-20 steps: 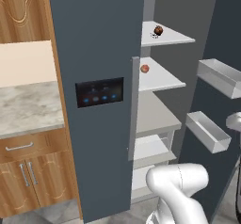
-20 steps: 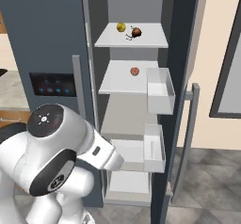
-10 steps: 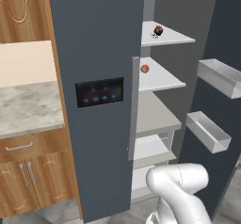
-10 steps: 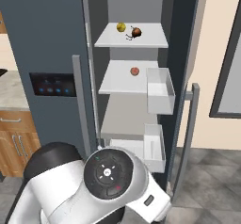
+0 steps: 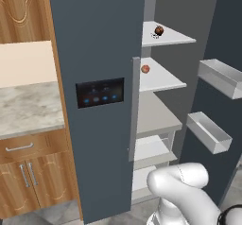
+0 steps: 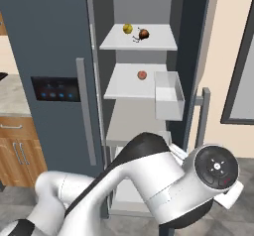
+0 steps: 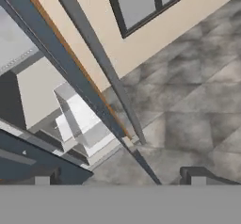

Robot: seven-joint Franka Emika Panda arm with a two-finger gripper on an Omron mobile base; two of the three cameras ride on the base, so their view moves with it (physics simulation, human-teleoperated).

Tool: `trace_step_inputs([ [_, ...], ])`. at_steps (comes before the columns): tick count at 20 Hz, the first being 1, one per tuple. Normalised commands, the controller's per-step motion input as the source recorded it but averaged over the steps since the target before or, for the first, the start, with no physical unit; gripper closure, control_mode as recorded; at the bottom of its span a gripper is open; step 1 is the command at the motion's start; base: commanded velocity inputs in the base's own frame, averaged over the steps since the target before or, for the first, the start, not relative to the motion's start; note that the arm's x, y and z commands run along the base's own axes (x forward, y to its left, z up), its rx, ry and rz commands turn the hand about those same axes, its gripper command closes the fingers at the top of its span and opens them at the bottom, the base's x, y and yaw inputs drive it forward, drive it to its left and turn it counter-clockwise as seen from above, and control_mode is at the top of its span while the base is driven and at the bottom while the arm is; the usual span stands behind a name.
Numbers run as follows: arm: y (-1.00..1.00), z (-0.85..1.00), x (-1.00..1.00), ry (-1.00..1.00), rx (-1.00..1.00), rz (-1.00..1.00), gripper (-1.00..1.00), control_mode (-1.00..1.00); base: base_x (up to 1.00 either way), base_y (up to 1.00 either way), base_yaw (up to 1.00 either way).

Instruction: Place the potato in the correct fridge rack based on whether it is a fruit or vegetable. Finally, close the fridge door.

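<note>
Dark grey and tall, the fridge door (image 6: 196, 41) stands swung open on the right, with its long grey bar handle (image 7: 101, 60) and see-through bins (image 5: 208, 132) on the inside. The tiny dark reddish-brown lumpy potato (image 6: 144, 33) sits on the top flat white fridge rack (image 6: 161, 44), just beside a small yellow ball (image 6: 127, 29) on its left. One rack lower lies a brighter orange-red smooth ball (image 6: 142, 75), alone on its white shelf (image 6: 121, 88). The other dark grey door with the black display panel (image 5: 99, 92) is shut on the left. Farther left is a pale stone tabletop (image 5: 26, 110) over brown wooden cupboards (image 5: 28, 172). The white robot arm (image 6: 163, 180) bends low, near the floor. Its pincer (image 7: 120, 176) is spread wide with nothing between the tips, and it points at the grey tiled floor (image 7: 197, 100) by the bottom edge of the open door, well apart from the potato.
</note>
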Motion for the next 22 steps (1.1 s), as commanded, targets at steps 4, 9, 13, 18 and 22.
trace_step_inputs([
  [4, -1.0, -0.42, 0.91, -0.11, 0.0, 0.23, -1.0, -1.0, 0.0, 0.0, 0.0],
  [9, -0.68, -0.18, 0.9, -0.09, 0.0, 0.16, -1.0, -1.0, 0.0, 0.0, 0.0],
  [13, -0.56, -0.16, 0.89, -0.01, 0.0, 0.13, -1.0, -1.0, 0.0, 0.0, 0.0],
  [18, -0.41, -0.32, 0.93, 0.0, 0.0, 0.12, -1.0, -1.0, 0.0, 0.0, 0.0],
  [22, -0.18, -0.28, 1.0, 0.0, 0.0, 0.08, -1.0, -1.0, 0.0, 0.0, 0.0],
])
